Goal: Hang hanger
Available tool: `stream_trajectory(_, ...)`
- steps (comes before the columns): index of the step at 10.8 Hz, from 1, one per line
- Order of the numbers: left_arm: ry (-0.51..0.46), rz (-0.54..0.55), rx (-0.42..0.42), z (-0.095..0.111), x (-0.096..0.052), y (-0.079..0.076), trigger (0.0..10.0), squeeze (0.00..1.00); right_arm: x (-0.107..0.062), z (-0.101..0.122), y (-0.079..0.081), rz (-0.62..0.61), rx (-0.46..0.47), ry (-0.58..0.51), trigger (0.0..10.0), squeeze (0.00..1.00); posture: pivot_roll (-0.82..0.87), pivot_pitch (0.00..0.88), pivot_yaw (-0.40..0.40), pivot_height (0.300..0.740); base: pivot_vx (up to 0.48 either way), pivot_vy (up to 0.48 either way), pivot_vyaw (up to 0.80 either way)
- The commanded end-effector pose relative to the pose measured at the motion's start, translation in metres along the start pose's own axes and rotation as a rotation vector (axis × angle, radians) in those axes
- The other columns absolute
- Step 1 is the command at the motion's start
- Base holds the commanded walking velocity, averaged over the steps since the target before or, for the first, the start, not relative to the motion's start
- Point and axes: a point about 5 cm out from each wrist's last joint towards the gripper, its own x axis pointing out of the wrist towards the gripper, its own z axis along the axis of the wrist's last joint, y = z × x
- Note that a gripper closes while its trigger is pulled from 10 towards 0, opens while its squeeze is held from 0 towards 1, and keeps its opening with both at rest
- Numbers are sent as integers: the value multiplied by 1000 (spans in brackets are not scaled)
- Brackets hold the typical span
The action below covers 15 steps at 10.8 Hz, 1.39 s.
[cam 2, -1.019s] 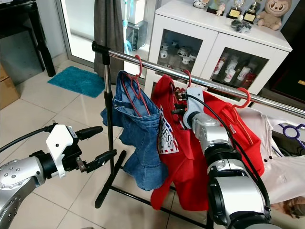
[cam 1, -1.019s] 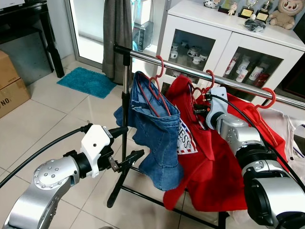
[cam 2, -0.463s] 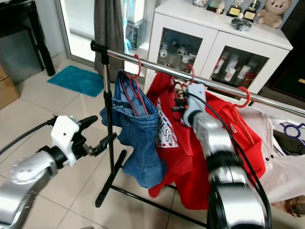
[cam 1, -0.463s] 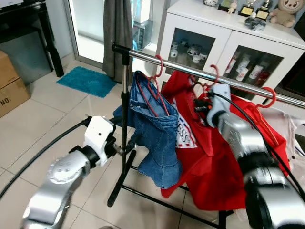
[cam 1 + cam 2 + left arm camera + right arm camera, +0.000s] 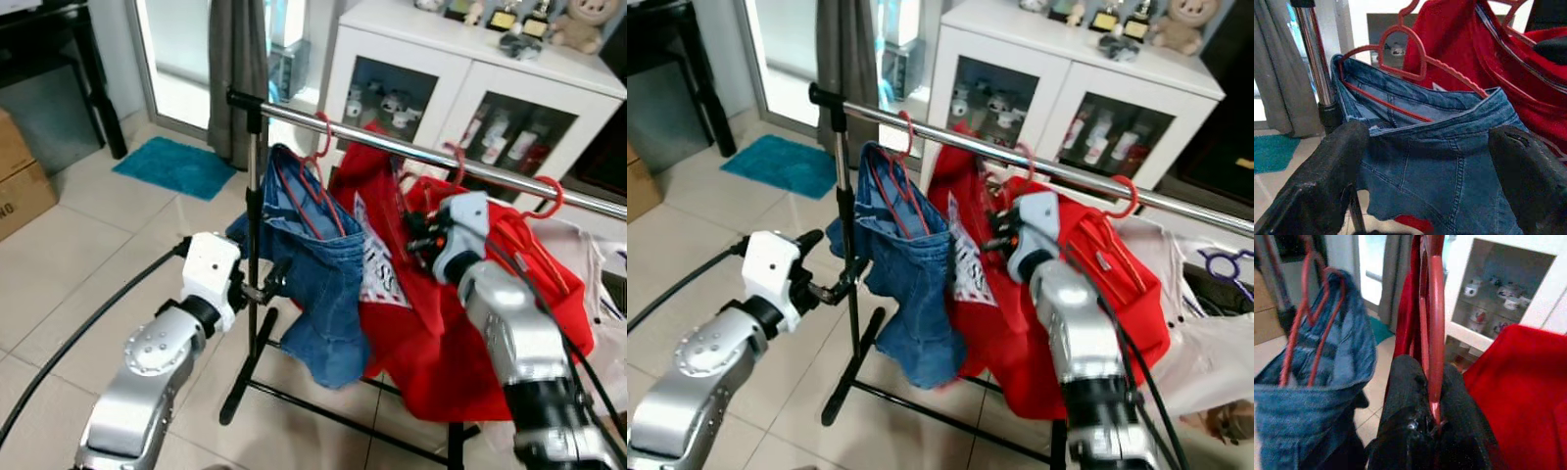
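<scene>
A chrome rail (image 5: pixel 372 140) of a clothes rack crosses the scene. A red hanger (image 5: pixel 454 160) carrying a red shirt (image 5: pixel 460 343) has its hook at the rail; whether the hook rests on it I cannot tell. My right gripper (image 5: pixel 416 235) is shut on this hanger just below the hook, with the black fingers (image 5: pixel 1400 396) pinching the red bar (image 5: pixel 1435 333). A denim garment (image 5: pixel 323 284) hangs on another red hanger (image 5: pixel 321 137) to the left. My left gripper (image 5: pixel 266 286) is open beside the rack post, its fingers (image 5: pixel 1327 171) spread before the denim (image 5: pixel 1440 161).
The rack's post (image 5: pixel 253 196) and black base (image 5: pixel 240 392) stand right by my left gripper. A third red hanger (image 5: pixel 549 196) hangs further right. A white glass-door cabinet (image 5: pixel 470 59) stands behind, with a grey curtain (image 5: pixel 235 69), a teal mat (image 5: pixel 174 166) and cardboard boxes (image 5: pixel 20 181) to the left.
My left gripper has moved in to the rack post and the denim. My right gripper keeps hold of the red hanger, whose hook has shifted a little right along the rail.
</scene>
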Motion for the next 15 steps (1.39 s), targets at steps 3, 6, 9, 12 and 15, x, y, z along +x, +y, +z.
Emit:
stream_trajectory(3,9,12,22,2,0,-1,10000,0,-15,-8,13,-37,44,2,0,0,-19,0,-117,740,0,0,0)
stream_trajectory(6,7,4,32,3,2,1,10000,0,-16,-10,19,-54,59,16,0,0,-15,0,-113,740,0,0,0)
stream_trajectory(9,9,18,35,4,2,2,10000,0,-14,-9,18,-70,66,24,0,0,-9,0,-115,740,0,0,0)
stream_trajectory(12,9,5,37,4,5,3,10000,0,-18,-12,16,-91,81,38,0,0,-29,0,-89,740,0,0,0)
stream_trajectory(15,6,-38,38,5,13,2,10000,0,-26,-14,12,-127,86,46,0,0,-68,0,-49,740,-90,0,0)
